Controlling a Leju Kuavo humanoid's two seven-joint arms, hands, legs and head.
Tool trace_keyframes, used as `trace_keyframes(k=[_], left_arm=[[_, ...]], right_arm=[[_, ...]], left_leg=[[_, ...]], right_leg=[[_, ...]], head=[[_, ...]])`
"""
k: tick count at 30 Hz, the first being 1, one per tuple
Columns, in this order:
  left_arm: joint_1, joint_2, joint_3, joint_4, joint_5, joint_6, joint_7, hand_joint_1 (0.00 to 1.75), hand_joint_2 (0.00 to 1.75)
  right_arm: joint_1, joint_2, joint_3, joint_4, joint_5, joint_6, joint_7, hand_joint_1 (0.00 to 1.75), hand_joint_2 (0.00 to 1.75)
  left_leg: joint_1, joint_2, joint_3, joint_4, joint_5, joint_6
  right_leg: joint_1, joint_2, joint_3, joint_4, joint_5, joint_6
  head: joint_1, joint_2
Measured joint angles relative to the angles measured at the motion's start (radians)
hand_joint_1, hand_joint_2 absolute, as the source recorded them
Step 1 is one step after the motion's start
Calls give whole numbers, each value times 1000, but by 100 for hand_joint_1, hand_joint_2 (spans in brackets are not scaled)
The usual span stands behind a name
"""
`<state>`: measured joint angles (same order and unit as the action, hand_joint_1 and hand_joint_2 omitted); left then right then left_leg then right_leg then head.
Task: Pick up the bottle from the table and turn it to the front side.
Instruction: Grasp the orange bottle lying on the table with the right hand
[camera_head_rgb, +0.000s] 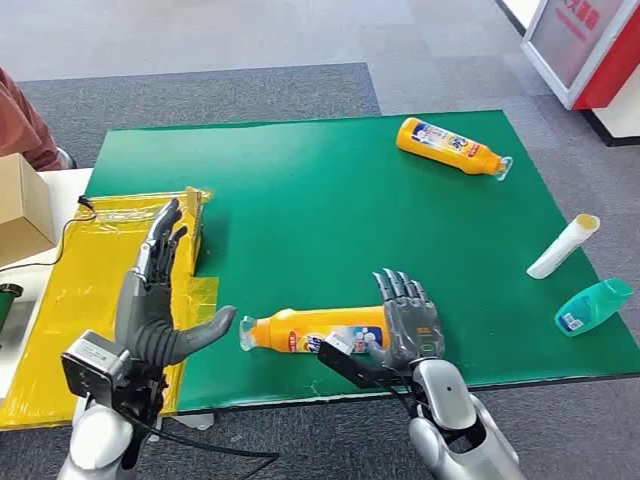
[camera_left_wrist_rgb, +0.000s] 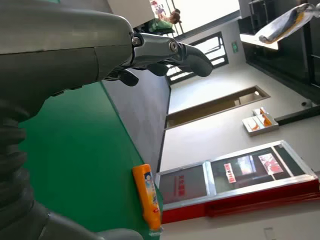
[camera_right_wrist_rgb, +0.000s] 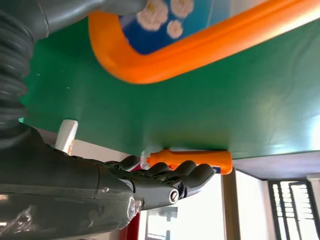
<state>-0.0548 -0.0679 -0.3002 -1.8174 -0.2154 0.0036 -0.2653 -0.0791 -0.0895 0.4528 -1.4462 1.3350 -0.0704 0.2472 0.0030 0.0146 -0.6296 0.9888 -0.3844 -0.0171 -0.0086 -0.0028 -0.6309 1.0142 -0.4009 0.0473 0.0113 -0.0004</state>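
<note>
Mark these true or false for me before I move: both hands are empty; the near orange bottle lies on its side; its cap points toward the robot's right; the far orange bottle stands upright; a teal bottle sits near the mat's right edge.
1. Both hands hold nothing. True: the left hand and right hand have spread fingers.
2. The near orange bottle lies on its side. True, on the green mat.
3. Its cap points toward the robot's right. False: the cap points toward the robot's left, with the right hand at its base end.
4. The far orange bottle stands upright. False: it lies flat.
5. A teal bottle sits near the mat's right edge. True.
</note>
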Motion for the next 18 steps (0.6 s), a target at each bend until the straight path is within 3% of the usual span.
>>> trace_keyframes(k=[18], left_arm=[[-72, 3, 4, 55, 25, 4, 15, 0, 175]], right_arm=[[-58, 14, 62, 182, 0, 23, 26, 0, 175]], left_leg=[[0, 0, 0, 0, 0, 0]], right_leg=[[0, 0, 0, 0, 0, 0]], head=[[0, 0]])
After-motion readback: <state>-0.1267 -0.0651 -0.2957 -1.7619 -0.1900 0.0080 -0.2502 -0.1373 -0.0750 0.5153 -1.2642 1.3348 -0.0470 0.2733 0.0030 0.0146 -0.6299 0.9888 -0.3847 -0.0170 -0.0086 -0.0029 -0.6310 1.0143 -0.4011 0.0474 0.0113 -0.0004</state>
